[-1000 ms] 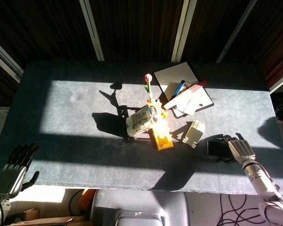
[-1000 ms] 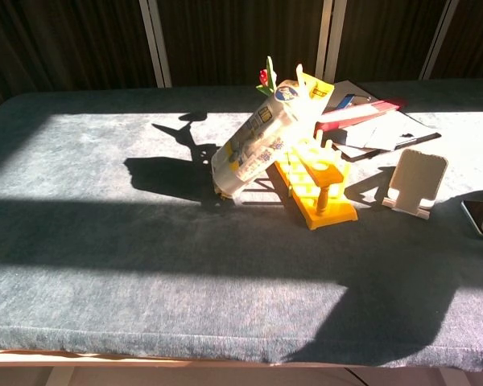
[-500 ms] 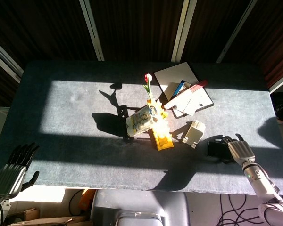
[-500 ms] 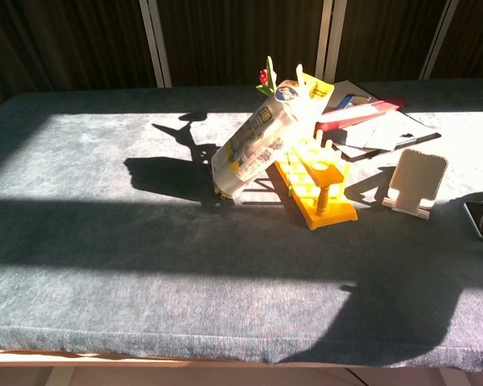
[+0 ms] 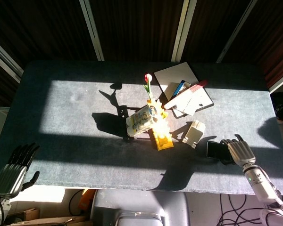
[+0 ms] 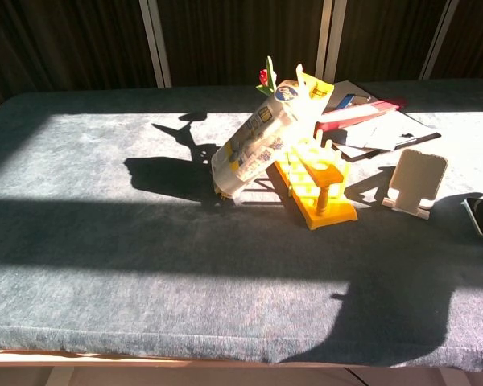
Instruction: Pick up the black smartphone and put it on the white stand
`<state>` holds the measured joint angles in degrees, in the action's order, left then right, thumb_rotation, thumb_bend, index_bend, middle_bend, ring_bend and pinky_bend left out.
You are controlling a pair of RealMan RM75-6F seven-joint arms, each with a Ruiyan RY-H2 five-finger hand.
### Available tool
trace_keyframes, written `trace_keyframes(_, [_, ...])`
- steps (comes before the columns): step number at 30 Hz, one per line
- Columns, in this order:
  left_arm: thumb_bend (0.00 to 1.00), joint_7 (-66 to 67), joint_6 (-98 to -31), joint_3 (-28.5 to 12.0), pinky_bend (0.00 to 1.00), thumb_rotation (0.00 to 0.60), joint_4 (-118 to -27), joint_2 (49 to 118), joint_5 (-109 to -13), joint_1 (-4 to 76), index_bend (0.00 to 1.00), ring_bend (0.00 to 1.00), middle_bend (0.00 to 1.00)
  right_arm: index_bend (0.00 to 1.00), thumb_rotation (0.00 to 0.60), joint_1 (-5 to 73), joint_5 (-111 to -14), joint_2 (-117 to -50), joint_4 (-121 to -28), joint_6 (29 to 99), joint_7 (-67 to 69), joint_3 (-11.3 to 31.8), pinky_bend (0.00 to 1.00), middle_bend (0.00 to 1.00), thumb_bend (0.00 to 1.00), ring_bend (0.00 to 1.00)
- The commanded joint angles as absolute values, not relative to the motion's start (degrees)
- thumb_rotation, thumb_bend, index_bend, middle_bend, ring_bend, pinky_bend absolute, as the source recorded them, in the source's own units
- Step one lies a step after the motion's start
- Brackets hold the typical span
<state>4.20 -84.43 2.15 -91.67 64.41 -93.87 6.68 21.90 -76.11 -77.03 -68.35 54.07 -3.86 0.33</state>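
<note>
Black smartphone (image 5: 216, 149) is at near right of table (image 5: 61, 136), just right of the one white stand (image 5: 194, 133). Right hand (image 5: 239, 151) is at its right edge; whether it's clamped, can't tell. Left hand (image 5: 13, 170) idle w/ fingers apart. One phone: prob. thin, stiff, slick glass, so grip the long edges.

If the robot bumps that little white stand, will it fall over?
Probably, yes. The white stand stands upright on a small foot with a tall thin back, so a push up high may tip it. It looks like light plastic, so it could also slide on the grey table cloth. The black smartphone beside it looks stiff and flat, less likely to topple.
</note>
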Motion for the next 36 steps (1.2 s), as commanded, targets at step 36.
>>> trace_keyframes(36, [0.37, 3.44, -84.62, 2.41, 0.07, 0.6, -91.53, 64.2, -94.46, 6.67, 0.0, 0.01, 0.02, 0.97, 0.6, 24.8, -84.24, -65.88, -89.09, 70.36, -62.16, 1.72, 0.23, 0.7, 0.4, 0.47])
